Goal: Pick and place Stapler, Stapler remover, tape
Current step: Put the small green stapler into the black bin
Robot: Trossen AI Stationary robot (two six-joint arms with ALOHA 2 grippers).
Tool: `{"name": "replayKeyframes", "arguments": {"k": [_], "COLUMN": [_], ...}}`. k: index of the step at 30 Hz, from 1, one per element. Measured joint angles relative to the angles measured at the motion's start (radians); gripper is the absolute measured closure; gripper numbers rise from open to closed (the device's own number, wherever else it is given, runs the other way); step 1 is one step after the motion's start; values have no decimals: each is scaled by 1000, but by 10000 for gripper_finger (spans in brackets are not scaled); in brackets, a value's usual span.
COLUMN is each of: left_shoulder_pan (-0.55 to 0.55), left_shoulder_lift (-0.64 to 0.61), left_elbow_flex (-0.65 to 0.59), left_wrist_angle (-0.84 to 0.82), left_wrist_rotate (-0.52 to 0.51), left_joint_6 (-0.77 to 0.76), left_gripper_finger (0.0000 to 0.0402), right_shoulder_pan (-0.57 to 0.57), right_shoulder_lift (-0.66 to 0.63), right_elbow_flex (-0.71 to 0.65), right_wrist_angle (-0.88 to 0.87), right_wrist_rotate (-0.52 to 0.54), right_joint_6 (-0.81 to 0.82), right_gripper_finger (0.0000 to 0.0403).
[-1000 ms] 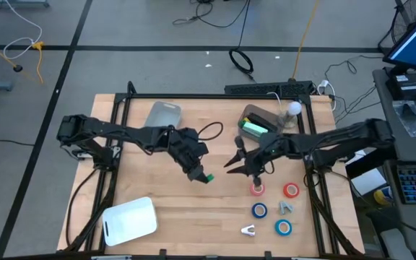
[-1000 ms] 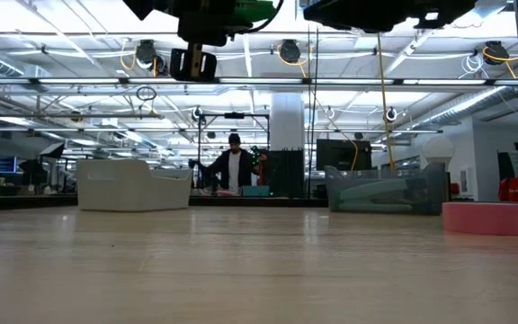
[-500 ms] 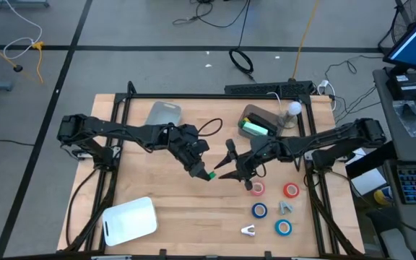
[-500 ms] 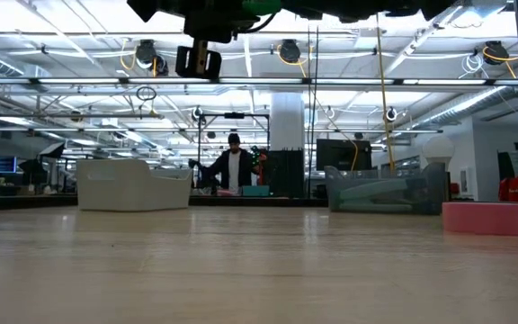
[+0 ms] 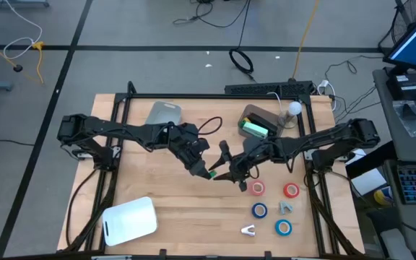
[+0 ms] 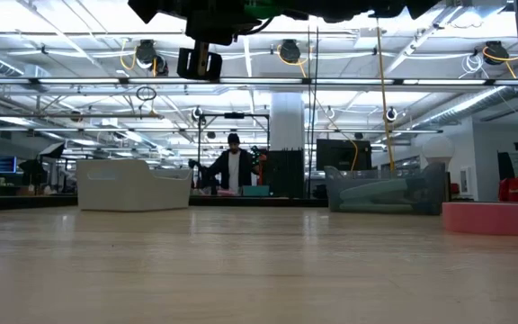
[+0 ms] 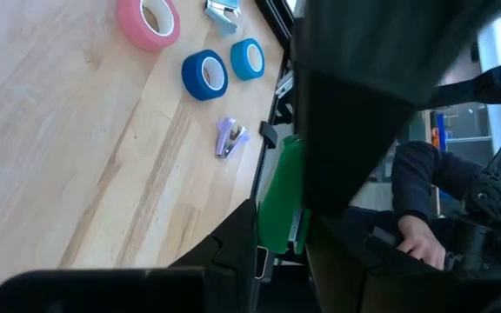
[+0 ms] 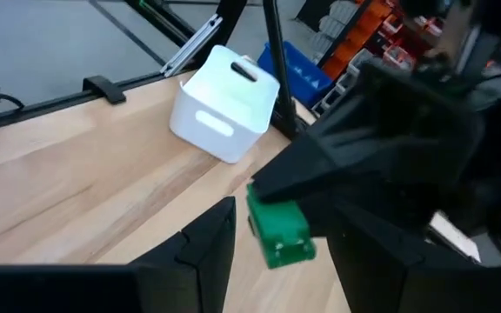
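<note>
Midair, left gripper clamps green stapler; right gripper gapes beside it.

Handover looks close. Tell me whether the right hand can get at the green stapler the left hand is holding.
Probably yes. The right hand is open, right beside the green stapler that sticks out of the left hand above the table. Nothing lies between them.

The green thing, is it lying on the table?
No, the green stapler is held up in the left gripper, above the wooden table.
</note>
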Motion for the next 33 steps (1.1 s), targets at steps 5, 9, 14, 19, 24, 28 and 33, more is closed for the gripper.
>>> {"name": "replayKeyframes", "arguments": {"k": [5, 9, 14, 19, 24, 28, 33], "left_shoulder_pan": [0, 2, 2, 2, 2, 2, 2], "left_shoulder_lift": [0, 0, 0, 0, 0, 0, 0], "left_elbow_flex": [0, 0, 0, 0, 0, 0, 0], "left_wrist_angle": [-3, -3, -2, -2, -2, -2, -3], "left_wrist_rotate": [0, 0, 1, 2, 4, 4, 4], "left_joint_6": [12, 12, 14, 14, 15, 16, 29], "left_gripper_finger": [309, 309, 309, 309, 309, 309, 309], "right_shoulder_pan": [0, 0, 0, 0, -1, -1, -1], "right_shoulder_lift": [-1, -2, -2, -2, -2, -2, -2], "right_elbow_flex": [2, 2, 2, 2, 2, 1, 1], "right_wrist_angle": [3, -12, -26, -27, -27, -29, -34], "right_wrist_rotate": [1, 2, 3, 4, 9, 9, 27], "right_joint_6": [3, 4, 4, 4, 4, 4, 3], "right_gripper_finger": [236, 245, 271, 292, 312, 325, 332]}}
